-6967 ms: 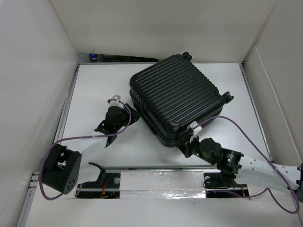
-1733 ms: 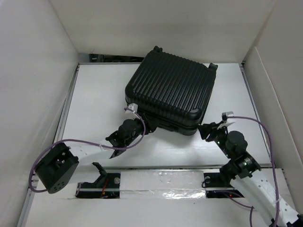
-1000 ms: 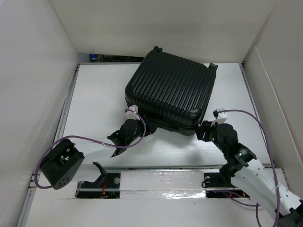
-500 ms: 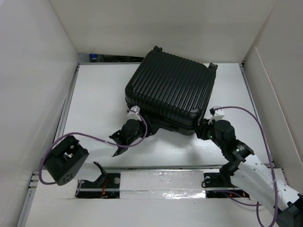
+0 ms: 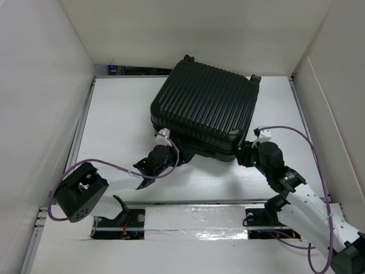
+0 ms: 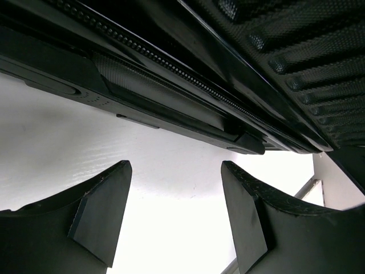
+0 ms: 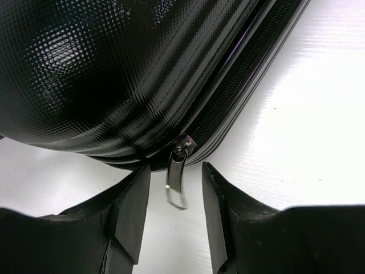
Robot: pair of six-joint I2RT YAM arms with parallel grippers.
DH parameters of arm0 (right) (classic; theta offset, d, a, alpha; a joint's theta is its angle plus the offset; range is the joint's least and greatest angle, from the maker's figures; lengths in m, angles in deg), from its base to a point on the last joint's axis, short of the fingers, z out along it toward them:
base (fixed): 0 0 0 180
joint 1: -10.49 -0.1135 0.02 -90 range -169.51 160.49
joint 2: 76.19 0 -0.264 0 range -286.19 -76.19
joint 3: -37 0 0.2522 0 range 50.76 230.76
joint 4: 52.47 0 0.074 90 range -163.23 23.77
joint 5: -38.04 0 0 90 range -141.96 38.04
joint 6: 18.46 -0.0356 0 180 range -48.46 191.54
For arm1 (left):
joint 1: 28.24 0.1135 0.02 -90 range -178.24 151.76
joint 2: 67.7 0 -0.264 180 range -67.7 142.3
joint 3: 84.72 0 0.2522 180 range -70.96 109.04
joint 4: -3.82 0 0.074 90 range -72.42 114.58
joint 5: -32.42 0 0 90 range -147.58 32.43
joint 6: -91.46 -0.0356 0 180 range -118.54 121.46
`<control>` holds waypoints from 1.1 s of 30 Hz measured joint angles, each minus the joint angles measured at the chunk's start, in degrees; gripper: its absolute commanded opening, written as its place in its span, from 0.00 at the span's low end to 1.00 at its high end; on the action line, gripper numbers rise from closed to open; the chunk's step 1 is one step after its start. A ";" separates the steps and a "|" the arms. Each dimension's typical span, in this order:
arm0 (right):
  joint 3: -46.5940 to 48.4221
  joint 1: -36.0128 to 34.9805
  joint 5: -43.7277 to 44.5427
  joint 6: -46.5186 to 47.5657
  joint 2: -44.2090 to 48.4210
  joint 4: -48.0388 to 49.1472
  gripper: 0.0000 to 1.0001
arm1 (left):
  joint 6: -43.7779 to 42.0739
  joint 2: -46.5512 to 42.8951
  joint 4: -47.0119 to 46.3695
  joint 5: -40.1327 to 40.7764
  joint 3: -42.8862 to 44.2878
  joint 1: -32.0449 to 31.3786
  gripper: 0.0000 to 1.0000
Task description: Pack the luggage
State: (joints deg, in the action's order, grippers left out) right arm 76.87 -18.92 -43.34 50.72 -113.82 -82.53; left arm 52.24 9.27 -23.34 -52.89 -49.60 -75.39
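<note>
The luggage (image 5: 205, 108) is a large black ribbed suitcase lying closed and flat on the white table, wheels at its far side. My left gripper (image 5: 174, 158) is open and empty at its near left edge; the left wrist view shows the zipper seam (image 6: 171, 68) above the open fingers (image 6: 102, 211). My right gripper (image 5: 245, 155) is open at the near right corner. In the right wrist view a metal zipper pull (image 7: 175, 174) hangs from the seam between my open fingers (image 7: 134, 205), not clamped.
White walls enclose the table (image 5: 120, 114) on the left, back and right. A metal rail (image 5: 194, 220) runs along the near edge by the arm bases. Purple cables trail from both arms.
The suitcase has been turned and shifted back since the earliest frame. Over the last second my right gripper stayed at its near right corner, and my left gripper edged closer to the near left edge.
</note>
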 measured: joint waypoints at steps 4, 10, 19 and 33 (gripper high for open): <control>0.00 -0.02 0.50 -0.46 0.44 -0.17 0.38 | 0.09 0.00 0.02 0.33 0.02 0.02 0.61; 1.29 -0.02 0.17 -0.96 -2.62 -0.13 0.28 | 0.11 0.00 0.07 0.37 0.59 0.00 0.61; 2.25 0.09 1.27 -1.07 -4.61 -0.33 0.41 | 0.15 0.37 0.02 0.37 2.01 0.00 0.62; 3.54 0.07 2.51 -2.80 -6.32 -0.50 0.00 | 0.55 2.25 -0.59 0.46 2.43 0.00 0.61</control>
State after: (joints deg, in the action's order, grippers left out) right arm 80.41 -18.85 -40.83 47.92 -120.14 -83.03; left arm 52.79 11.52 -23.93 -52.43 -47.17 -75.39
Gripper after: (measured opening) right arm 0.176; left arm 0.614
